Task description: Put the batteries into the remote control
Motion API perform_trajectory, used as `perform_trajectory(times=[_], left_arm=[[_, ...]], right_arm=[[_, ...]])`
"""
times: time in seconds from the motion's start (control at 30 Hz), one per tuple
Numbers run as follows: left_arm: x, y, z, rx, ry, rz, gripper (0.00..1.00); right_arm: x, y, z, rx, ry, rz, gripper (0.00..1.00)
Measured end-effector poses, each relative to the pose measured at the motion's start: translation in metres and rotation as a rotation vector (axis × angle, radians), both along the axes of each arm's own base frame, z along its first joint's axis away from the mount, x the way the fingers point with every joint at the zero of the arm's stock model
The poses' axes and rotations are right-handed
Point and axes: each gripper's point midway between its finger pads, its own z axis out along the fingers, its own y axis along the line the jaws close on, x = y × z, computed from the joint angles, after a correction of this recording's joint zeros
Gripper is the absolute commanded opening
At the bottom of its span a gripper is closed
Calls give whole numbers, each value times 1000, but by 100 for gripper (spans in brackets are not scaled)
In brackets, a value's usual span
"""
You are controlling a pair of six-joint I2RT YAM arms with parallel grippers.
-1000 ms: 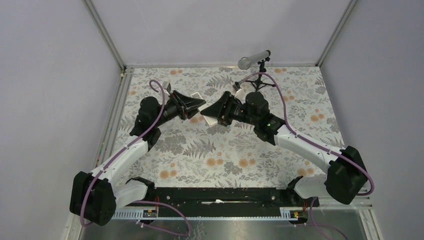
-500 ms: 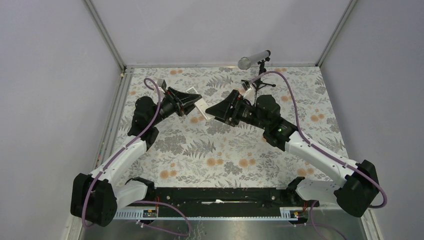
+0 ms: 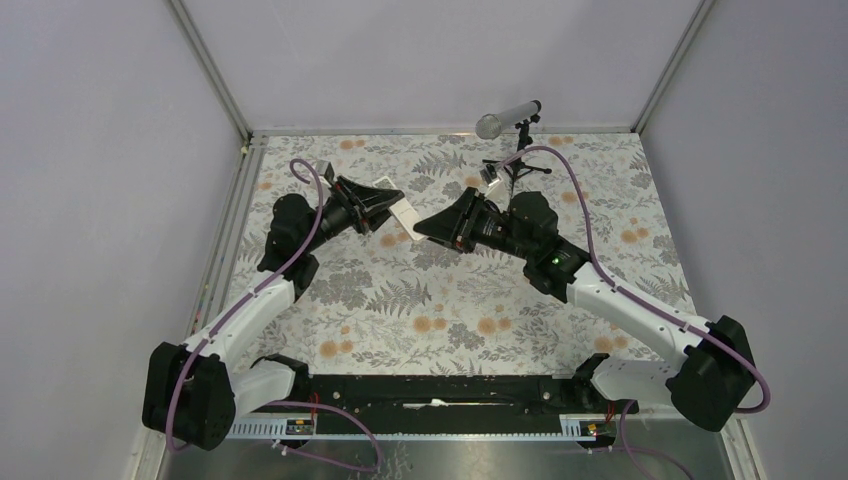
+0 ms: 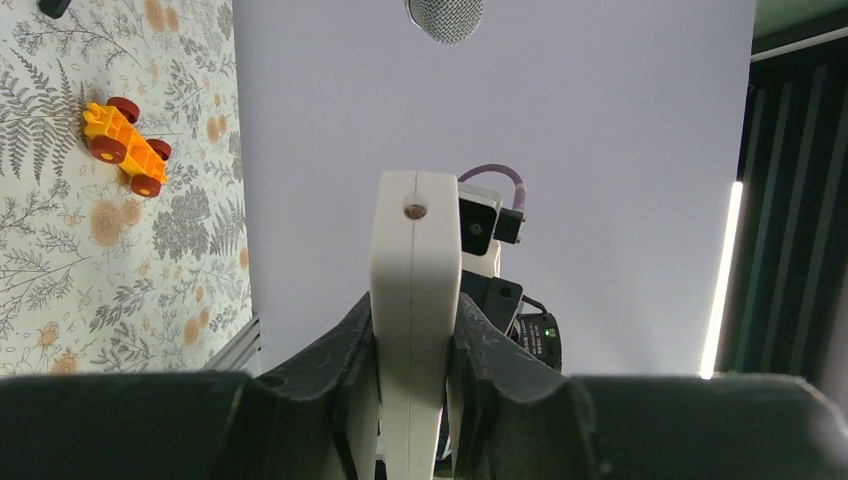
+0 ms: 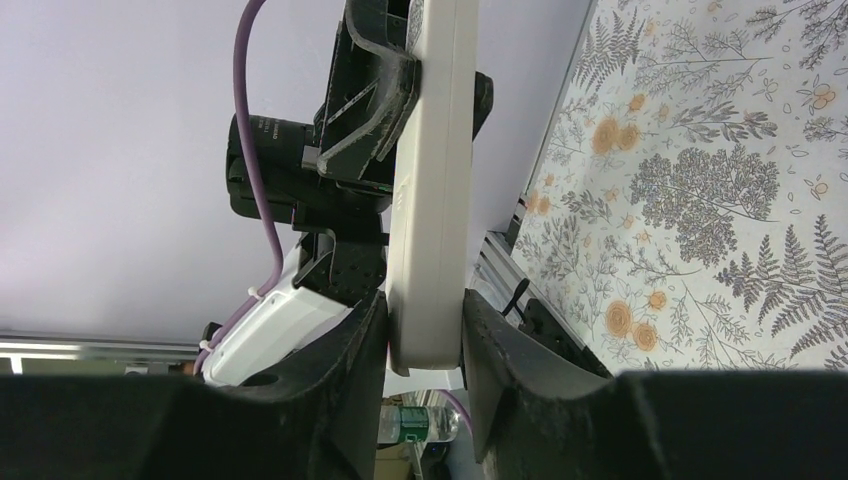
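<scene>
Aloft, left fingers (image 4: pixel 335 365), right fingers (image 5: pixel 350 385) pinch remote control (image 4: pixel 415 300) over floral tabletop (image 3: pixel 450 300); lilac walls (image 3: pixel 440 60).

Left arm (image 3: pixel 250 310): extended forward, with the elbow bent outward. The wrist is rolled onto its side. The left gripper (image 3: pixel 392 210) points level toward the opposite gripper. Its two fingers (image 4: pixel 350 340) are clamped on the flat faces of the remote control (image 4: pixel 415 250), which projects straight ahead past the fingertips.

Right arm (image 3: pixel 620 300): extended forward with the elbow bent outward, mirroring the left arm. The wrist is also rolled onto its side. The right gripper (image 3: pixel 425 225) sits directly ahead of the left gripper, tip to tip. Its fingers (image 5: pixel 365 340) lie against both faces of the remote control's free end.
</scene>
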Motion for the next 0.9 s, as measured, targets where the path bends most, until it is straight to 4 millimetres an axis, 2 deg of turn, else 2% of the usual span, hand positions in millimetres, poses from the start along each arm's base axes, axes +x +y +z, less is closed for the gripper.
perform_trajectory(times=[0.2, 0.43, 0.5, 0.6, 0.67, 0.77, 0.9], left_arm=[[1, 0, 1, -7, -3, -1, 0], [3, -2, 1, 4, -21, 21, 0], [-2, -9, 0, 8, -25, 5, 0], [-4, -14, -2, 18, -22, -3, 0], [-3, -13, -3, 25, -25, 9, 0], [-4, -10, -4, 41, -22, 22, 0], [-6, -9, -2, 43, -33, 26, 0]], right_arm=[[0, 0, 1, 9, 11, -3, 37], [12, 11, -5, 11, 26, -6, 42], [18, 16, -5, 8, 29, -4, 36], [22, 22, -6, 6, 42, -2, 23], [23, 23, -8, 11, 61, -3, 20], [22, 24, -8, 17, 74, 6, 31], [20, 25, -6, 29, 66, 18, 59]])
